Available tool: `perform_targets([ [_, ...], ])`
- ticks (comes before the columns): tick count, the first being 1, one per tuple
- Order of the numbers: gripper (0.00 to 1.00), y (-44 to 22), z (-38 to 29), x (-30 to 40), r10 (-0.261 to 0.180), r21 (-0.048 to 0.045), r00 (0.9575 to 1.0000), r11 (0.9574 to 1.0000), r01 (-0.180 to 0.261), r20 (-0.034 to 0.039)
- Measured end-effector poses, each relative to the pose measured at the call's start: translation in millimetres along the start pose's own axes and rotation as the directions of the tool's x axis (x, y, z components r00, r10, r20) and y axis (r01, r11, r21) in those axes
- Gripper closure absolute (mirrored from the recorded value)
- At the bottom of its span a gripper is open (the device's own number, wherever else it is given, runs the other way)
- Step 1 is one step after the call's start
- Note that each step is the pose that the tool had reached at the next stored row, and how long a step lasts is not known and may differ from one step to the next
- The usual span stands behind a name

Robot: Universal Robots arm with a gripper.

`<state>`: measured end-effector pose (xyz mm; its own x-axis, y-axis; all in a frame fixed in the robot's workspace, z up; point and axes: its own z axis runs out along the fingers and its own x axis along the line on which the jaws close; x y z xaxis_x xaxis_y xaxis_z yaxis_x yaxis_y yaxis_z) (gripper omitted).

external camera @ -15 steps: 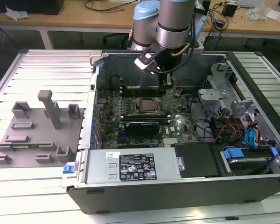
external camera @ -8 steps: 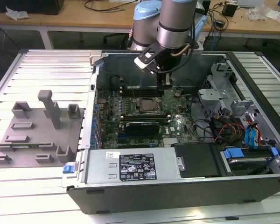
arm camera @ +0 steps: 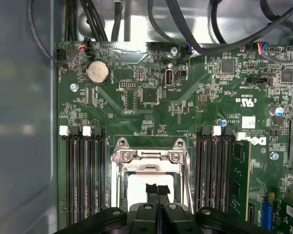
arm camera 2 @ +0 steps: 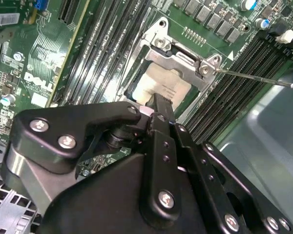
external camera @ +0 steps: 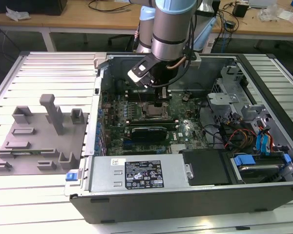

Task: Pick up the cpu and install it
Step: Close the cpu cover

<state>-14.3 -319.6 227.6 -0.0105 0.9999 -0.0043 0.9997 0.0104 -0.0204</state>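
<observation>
Seating looks to be the step in hand: the cpu [arm camera: 136, 187] lies flat inside the socket [arm camera: 149, 156] at the middle of the motherboard [arm camera: 185, 107], the gripper [arm camera: 157, 191] close over it with fingers closed together and empty, so any next move wants a gentle, straight touch

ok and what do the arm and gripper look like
The arm is a silver-grey tube with pale blue joint caps and a black band. A brownish cable loops at its wrist. The gripper is matte black, made of bolted linkage plates with silver screws.
</observation>
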Motion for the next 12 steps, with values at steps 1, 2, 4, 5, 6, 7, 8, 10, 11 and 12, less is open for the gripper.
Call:
perform_targets([
  [1,0.89,0.0,0.0,0.0,0.0,0.0,1.0,1.0,0.0,0.0001],
  [2,0.89,0.0,0.0,0.0,0.0,0.0,1.0,1.0,0.0,0.0002],
  [4,0.89,0.0,0.0,0.0,-0.002,0.0,1.0,1.0,0.002,0.0004],
  [5,0.89,0.0,0.0,0.0,-0.008,-0.0001,1.0,1.0,0.008,0.0005],
  [6,0.89,0.0,0.0,0.0,-0.016,-0.0001,0.9999,0.9999,0.016,0.0007],
  [7,0.89,0.0,0.0,0.0,-0.026,-0.0001,0.9997,0.9997,0.026,0.0009],
  [8,0.89,0.0,0.0,0.0,-0.039,-0.0002,0.9992,0.9992,0.039,0.0011],
  [10,0.89,0.0,0.0,0.0,-0.069,-0.0003,0.9976,0.9976,0.069,0.0018],
  [11,0.89,0.0,0.0,0.0,-0.086,-0.0003,0.9963,0.9963,0.086,0.0021],
  [12,0.89,0.0,0.0,0.0,-0.105,-0.0004,0.9944,0.9944,0.105,0.0026],
])
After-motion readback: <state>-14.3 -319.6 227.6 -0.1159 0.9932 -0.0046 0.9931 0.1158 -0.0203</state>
